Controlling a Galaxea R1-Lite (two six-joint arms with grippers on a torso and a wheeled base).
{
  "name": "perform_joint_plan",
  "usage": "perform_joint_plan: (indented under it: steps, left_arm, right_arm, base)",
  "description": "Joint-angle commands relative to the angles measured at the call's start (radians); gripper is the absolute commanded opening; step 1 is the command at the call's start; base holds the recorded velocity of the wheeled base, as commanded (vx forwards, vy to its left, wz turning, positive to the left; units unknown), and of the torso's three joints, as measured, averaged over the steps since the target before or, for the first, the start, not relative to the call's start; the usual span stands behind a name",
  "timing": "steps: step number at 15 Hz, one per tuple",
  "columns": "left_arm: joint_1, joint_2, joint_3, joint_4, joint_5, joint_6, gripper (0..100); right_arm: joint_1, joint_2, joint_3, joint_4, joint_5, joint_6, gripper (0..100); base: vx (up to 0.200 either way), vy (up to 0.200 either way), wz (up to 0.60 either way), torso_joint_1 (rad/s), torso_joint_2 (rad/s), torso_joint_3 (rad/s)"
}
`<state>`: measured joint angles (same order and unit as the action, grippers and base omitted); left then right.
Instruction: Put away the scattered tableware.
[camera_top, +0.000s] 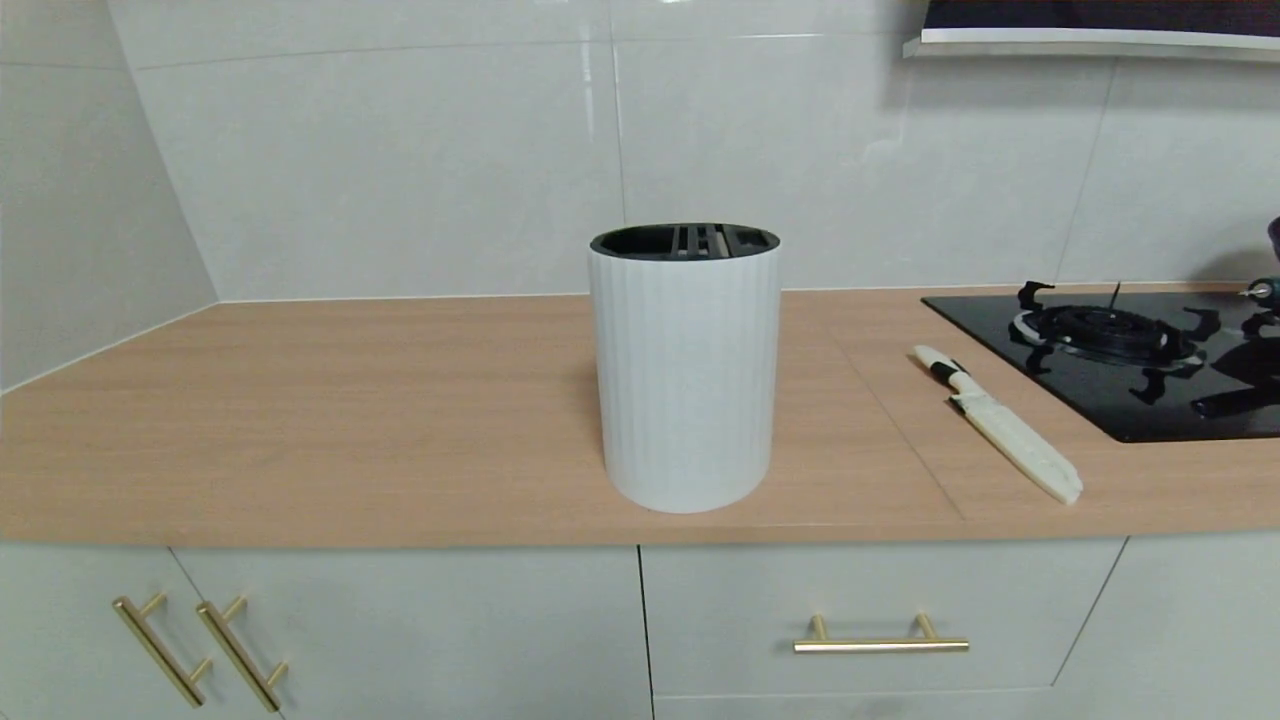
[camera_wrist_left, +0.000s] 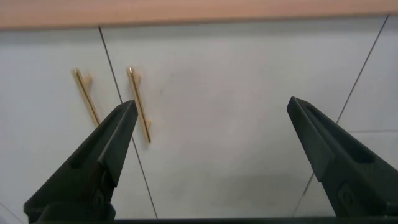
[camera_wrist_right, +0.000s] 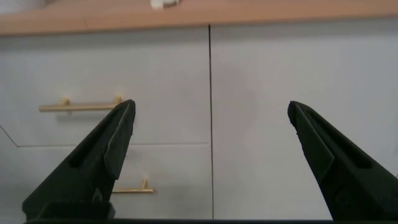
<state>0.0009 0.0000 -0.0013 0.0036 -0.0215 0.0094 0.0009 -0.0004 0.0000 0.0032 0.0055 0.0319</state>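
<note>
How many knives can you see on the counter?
1. The white knife lies flat on the wooden counter, between the white holder and the black stove. Nothing sticks out of the holder, but its inside is hidden.

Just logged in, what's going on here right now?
Nothing is being handled yet. A white knife lies flat on the wooden counter between the slotted holder and the stove, touching neither. The left gripper and right gripper are open and empty, facing the cabinet doors below the counter.
</note>
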Motion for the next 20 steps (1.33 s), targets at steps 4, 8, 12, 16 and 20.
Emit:
perform_joint_plan:
  steps: [4,8,12,16,20]
  left_arm:
    - [0.001,0.0,0.0,-0.001,0.0,0.0,100]
    - [0.001,0.0,0.0,-0.001,0.0,0.0,100]
    - [0.001,0.0,0.001,-0.001,0.0,0.0,100]
    - [0.001,0.0,0.0,-0.001,0.0,0.0,100]
    - [0.001,0.0,0.001,-0.001,0.0,0.0,100]
  right_arm:
    - [0.001,0.002,0.0,0.0,0.001,0.0,100]
    - [0.001,0.0,0.0,0.0,0.001,0.0,100]
    - [0.001,0.0,0.0,0.0,0.001,0.0,100]
    - [0.001,0.0,0.0,0.0,0.001,0.0,100]
    - [0.001,0.0,0.0,0.0,0.001,0.0,100]
  base:
    - [0.0,0.0,0.0,0.199,-0.47,-0.283]
    - [0.0,0.0,0.0,0.214,-0.49,-0.279]
    - [0.0,0.0,0.0,0.228,-0.52,-0.284]
    - [0.0,0.0,0.0,0.254,-0.53,-0.289]
    - [0.0,0.0,0.0,0.266,-0.57,-0.306]
